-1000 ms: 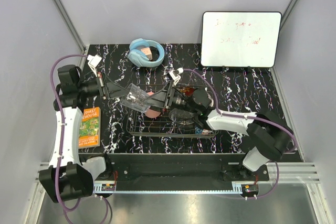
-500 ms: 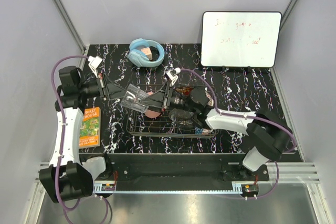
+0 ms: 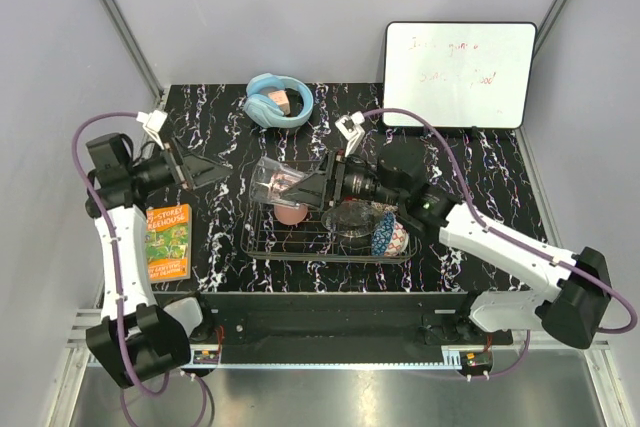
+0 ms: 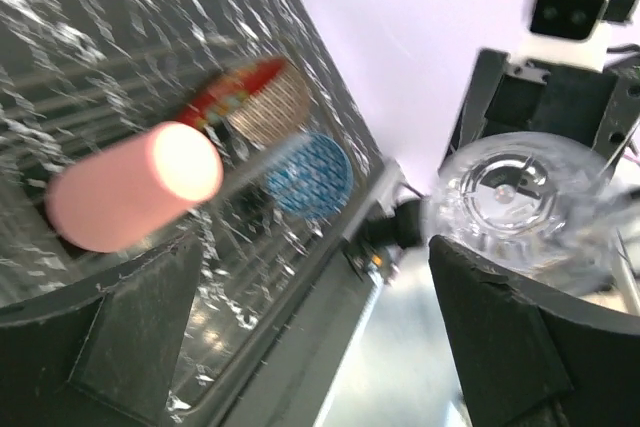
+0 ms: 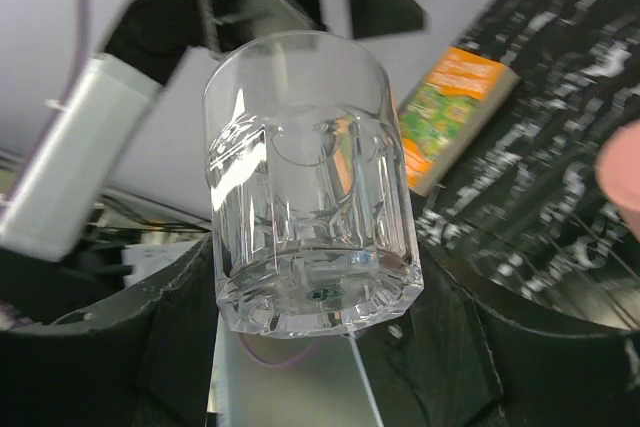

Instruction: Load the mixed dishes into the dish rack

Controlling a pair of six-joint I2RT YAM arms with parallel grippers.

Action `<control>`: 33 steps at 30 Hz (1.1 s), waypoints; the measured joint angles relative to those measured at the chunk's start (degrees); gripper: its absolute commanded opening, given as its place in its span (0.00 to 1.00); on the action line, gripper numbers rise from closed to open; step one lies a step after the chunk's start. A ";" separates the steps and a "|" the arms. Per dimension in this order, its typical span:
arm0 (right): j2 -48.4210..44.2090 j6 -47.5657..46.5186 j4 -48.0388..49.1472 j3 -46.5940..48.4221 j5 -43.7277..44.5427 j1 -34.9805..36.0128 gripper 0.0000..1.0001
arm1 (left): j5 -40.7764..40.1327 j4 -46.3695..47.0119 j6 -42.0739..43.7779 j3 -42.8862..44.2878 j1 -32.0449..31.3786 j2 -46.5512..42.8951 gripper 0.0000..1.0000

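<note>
Top external: one clear tumbler (image 3: 270, 179) in right fingers' (image 3: 301, 185) grip; left fingers (image 3: 208, 167) wide apart.

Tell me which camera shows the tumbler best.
Right wrist: the tumbler fills the frame, sharp, between the jaws. Top external shows it small above the rack; left wrist shows it blurred.

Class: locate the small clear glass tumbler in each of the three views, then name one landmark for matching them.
Top external: small clear glass tumbler left of centre, over the dish rack's left end.
Left wrist: tumbler at right, upper half.
Right wrist: tumbler centre, large.
Landmark: salmon-pink plastic cup, just below the tumbler from above, left in the left wrist view; perhaps the pink blur at the right wrist view's right edge.
</note>
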 measured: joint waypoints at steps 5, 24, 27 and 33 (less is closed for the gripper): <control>1.40 -9.77 -21.84 7.06 5.53 0.20 0.11 | -5.44 -3.69 5.11 2.12 3.28 0.39 0.99; 25.42 -23.58 -59.08 30.08 23.45 9.57 0.03 | -31.06 -10.69 21.49 -4.15 3.28 -3.10 0.99; 31.34 -24.70 -63.60 36.68 25.90 10.05 0.02 | -32.11 -10.45 22.16 -5.27 3.30 -3.23 0.99; 38.97 -26.45 -70.77 44.13 29.46 10.97 0.03 | -33.18 -9.99 22.99 -6.95 3.28 -4.31 0.99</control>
